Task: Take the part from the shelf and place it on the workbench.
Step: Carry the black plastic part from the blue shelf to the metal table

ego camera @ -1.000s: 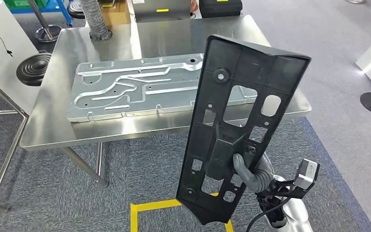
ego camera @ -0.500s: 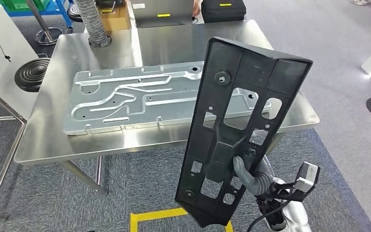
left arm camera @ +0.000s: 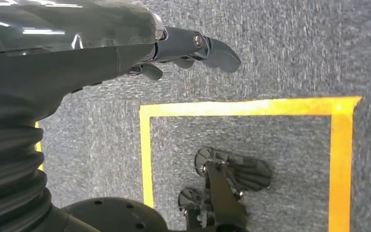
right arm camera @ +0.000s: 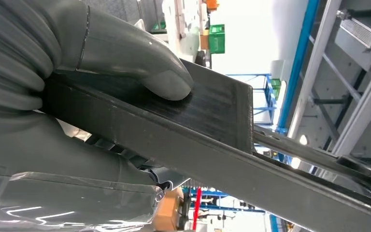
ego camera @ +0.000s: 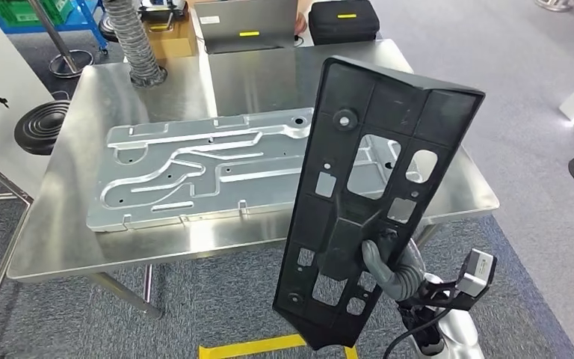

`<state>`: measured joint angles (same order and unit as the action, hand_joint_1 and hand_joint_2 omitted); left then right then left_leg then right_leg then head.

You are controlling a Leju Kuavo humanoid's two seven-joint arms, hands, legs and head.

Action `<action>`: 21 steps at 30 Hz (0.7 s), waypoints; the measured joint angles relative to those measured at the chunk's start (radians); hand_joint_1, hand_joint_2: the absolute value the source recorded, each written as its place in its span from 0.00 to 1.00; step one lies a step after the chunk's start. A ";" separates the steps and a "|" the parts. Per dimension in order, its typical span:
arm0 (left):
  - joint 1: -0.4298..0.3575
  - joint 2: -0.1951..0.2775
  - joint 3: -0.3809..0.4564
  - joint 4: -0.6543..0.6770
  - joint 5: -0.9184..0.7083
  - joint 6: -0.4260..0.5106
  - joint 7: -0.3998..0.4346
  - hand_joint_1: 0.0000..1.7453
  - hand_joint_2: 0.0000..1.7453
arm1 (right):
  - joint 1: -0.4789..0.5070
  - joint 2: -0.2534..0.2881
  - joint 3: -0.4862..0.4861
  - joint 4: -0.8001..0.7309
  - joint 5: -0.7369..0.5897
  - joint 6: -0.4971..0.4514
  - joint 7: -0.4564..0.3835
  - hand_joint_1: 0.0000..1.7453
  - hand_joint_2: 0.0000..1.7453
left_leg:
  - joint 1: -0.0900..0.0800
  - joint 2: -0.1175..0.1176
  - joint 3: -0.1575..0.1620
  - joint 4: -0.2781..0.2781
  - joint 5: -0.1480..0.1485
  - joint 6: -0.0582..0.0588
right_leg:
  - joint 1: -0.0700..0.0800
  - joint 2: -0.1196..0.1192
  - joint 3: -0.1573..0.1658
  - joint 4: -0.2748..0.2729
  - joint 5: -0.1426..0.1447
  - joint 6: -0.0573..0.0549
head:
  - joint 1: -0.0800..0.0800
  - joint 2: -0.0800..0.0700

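Camera moved closer; black part (ego camera: 374, 187) hides workbench (ego camera: 67, 224) edge, right hand (ego camera: 389, 265) gripping.

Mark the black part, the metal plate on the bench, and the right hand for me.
black part (ego camera: 389, 134): head view, on its upper ribbed panel.
metal plate (ego camera: 194, 176): head view, on its embossed middle.
right hand (ego camera: 390, 268): head view, on the grey fingers gripping the part's lower half.

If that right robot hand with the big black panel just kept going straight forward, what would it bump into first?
Probably the steel workbench. The right robot hand holds the black part upright in front of its near edge, so the part would likely meet that edge, or the grey metal plate lying on it. Depth is hard to judge.
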<state>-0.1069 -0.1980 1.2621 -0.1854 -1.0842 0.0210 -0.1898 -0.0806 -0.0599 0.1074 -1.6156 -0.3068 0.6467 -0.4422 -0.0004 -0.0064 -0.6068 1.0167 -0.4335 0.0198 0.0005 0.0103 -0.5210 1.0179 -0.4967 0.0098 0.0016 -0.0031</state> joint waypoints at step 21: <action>-0.006 0.000 0.000 0.000 -0.004 0.006 0.003 0.00 1.00 | -0.020 -0.006 0.011 0.009 -0.006 -0.003 0.001 1.00 1.00 | 0.008 0.000 -0.046 0.244 -0.165 -0.036 | -0.006 -0.011 -0.064 -0.024 0.065 -0.032 | 0.000 0.000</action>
<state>-0.1134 -0.1984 1.2623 -0.1850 -1.0884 0.0271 -0.1870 -0.1010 -0.0664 0.1186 -1.6062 -0.3123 0.6439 -0.4408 0.0078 -0.0061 -0.6528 1.2603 -0.5986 -0.0161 -0.0055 -0.0003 -0.5849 0.9939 -0.4316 -0.0220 0.0015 -0.0031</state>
